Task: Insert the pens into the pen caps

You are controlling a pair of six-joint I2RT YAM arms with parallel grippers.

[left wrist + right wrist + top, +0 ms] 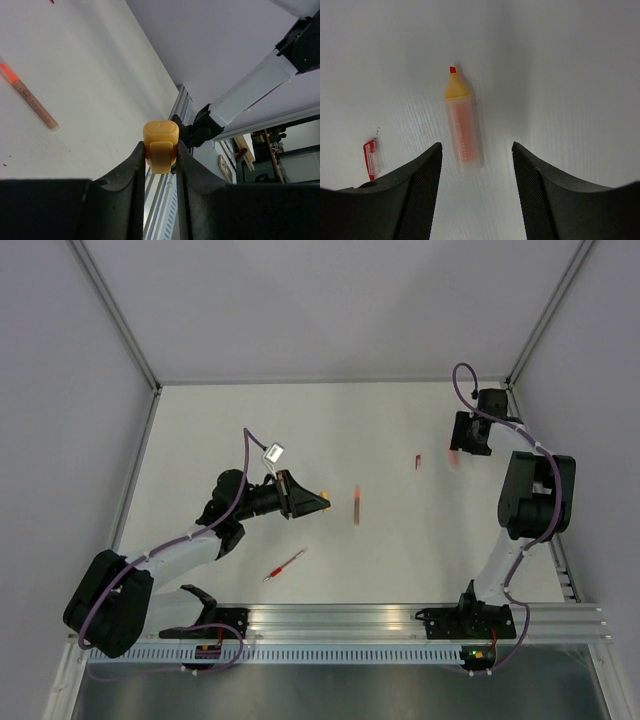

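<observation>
Top external view, from the near edge of the white worktop (400, 570): a slim red pen (285, 565) lies aslant on its own, with nothing touching it. Just beyond it, your left hand (312, 502) pinches a stubby orange-yellow plastic cap (160, 145). The cap is held up off the surface and sticks out past the fingertips, probably so a pen can be pushed into it. A pale orange pen barrel (30, 97) lies flat just beside that cap, mid-worktop.

Towards the far right corner, your right hand (476, 146) is spread, with a finger on either side of an uncapped orange highlighter (464, 132) and neither touching it. That looks like lining up for a pickup. A small red cap (371, 159) lies near it on the side towards the left arm, apart from the fingers.
</observation>
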